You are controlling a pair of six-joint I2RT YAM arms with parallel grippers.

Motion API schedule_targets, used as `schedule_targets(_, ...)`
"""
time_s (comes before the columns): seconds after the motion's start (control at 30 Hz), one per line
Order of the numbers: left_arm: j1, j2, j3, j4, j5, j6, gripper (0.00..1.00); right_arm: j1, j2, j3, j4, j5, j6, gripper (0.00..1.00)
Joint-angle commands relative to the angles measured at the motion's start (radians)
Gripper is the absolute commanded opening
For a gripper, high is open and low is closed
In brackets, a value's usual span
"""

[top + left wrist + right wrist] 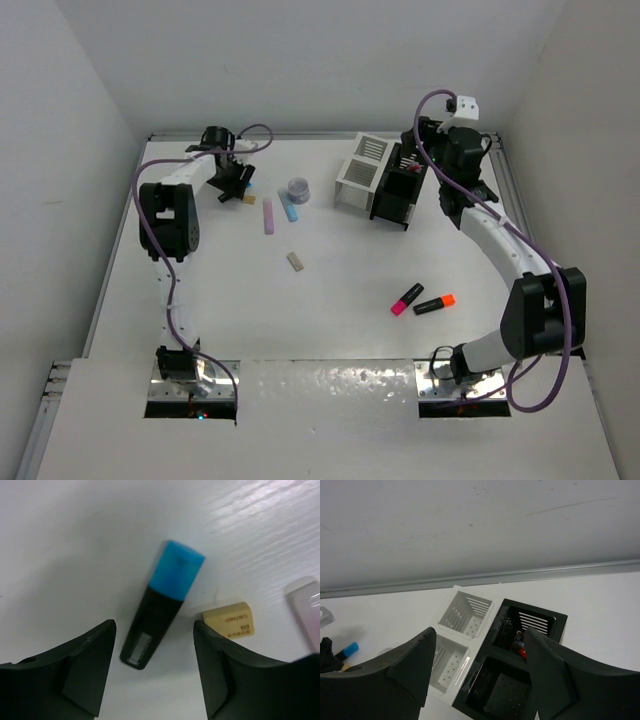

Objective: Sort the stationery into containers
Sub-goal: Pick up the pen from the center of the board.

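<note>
My left gripper (232, 186) is open and low over the table at the far left. Its open jaws (155, 632) straddle the black end of a blue-capped highlighter (162, 602), apart from it. A beige eraser (234, 620) and a pink stick (306, 605) lie to its right. My right gripper (420, 162) is open and empty above the joined white container (457, 630) and black container (532, 645). Something red (522, 652) lies in the black one's far compartment. A pink stick (268, 216), blue stick (289, 207), greyish round piece (297, 188) and another eraser (295, 261) lie mid-table.
A pink-ended highlighter (407, 298) and an orange-ended highlighter (434, 304) lie on the table at the right front. White walls close in the table at the back and both sides. A metal rail (520, 574) runs along the back edge.
</note>
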Motion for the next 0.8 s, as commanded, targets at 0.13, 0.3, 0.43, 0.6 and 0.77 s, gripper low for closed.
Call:
schedule_targets(0.13, -0.046, 0.076, 0.075, -0.063, 0.016, 0.012, 0.45, 0.01, -0.057, -0.017, -0.006, 0.013, -0.002, 0.69)
schedule_targets(0.3, -0.026, 0.076, 0.063, -0.1, -0.013, -0.007, 0.27, 0.01, -0.086, -0.038, 0.003, 0.034, -0.014, 0.69)
schedule_targets(0.43, -0.018, 0.057, 0.029, -0.109, -0.019, -0.013, 0.06, 0.015, -0.092, -0.04, 0.003, 0.039, -0.017, 0.69)
schedule_targets(0.6, -0.013, -0.012, 0.018, -0.06, 0.018, -0.034, 0.0, 0.071, -0.08, 0.014, -0.035, 0.033, -0.057, 0.68)
schedule_targets(0.77, -0.024, -0.194, 0.133, 0.018, 0.093, -0.048, 0.0, 0.142, -0.021, 0.151, -0.15, -0.016, 0.017, 0.67)
